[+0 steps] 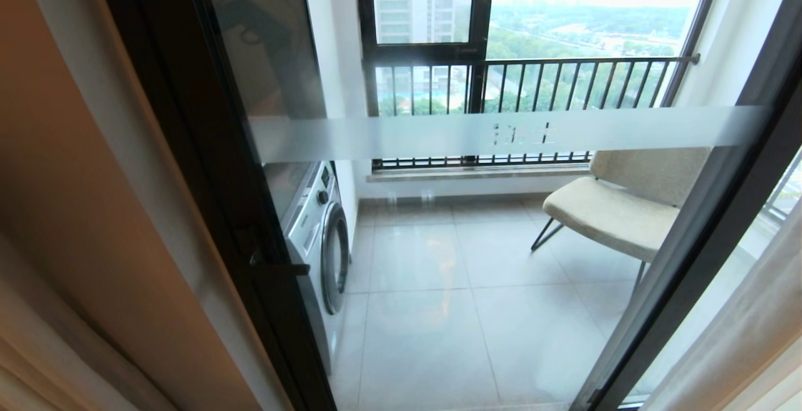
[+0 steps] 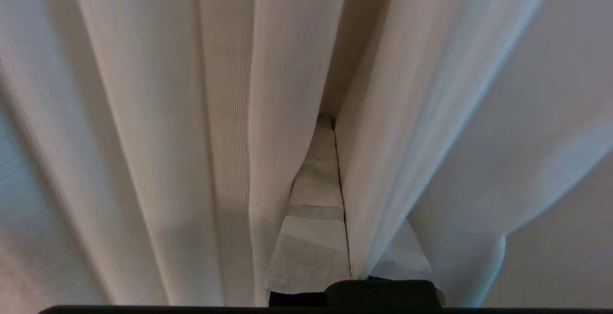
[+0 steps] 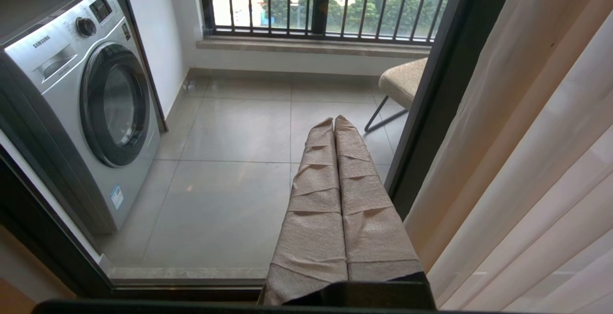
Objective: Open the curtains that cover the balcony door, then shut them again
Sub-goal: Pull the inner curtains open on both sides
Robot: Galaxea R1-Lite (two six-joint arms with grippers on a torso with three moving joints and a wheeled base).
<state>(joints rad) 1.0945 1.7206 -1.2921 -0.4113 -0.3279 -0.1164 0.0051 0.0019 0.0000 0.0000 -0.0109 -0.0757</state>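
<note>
Curtains (image 2: pixel 158 137) w/ several pleats round closed left claw (image 2: pixel 330 161), right claw (image 3: pixel 334 127) closed, empty, 1 balcony door (image 1: pixel 438 135)

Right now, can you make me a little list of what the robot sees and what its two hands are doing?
curtains: pulled to both sides, glass uncovered
balcony door: dark frame, frosted band across the glass
behind glass: washing machine, beige chair, barred railing
left gripper: shut, fingers pushed in between curtain folds
right gripper: shut, empty, pointing at the glass
</note>
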